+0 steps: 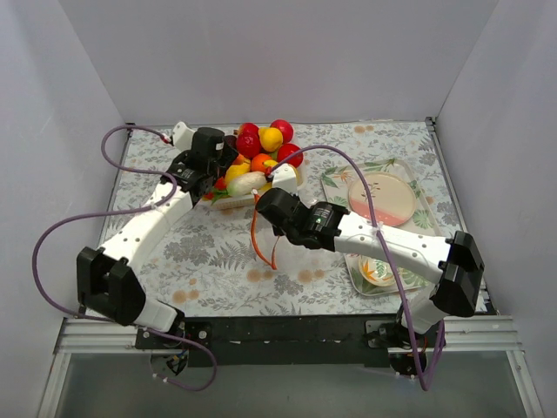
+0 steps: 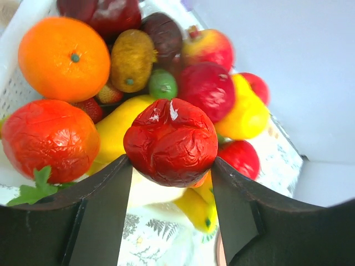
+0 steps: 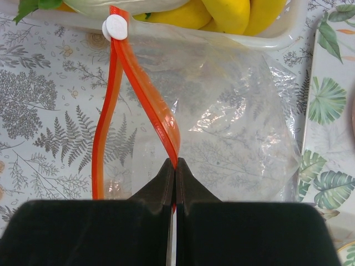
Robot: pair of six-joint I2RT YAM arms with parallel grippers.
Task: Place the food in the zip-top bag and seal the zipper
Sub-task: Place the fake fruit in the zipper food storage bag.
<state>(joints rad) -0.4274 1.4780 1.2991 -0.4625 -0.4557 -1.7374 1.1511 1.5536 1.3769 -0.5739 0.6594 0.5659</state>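
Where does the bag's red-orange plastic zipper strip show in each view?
Top external: red-orange plastic zipper strip, centre, under the right gripper.
Left wrist: not in it.
Right wrist: strip centre-left, from the top down into the shut gripper.
Shared landmark: white plastic basket of toy fruit, in all three.

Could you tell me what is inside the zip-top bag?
Nothing inside: only the patterned tablecloth shows through the bag. The right fingers hide its near edge.
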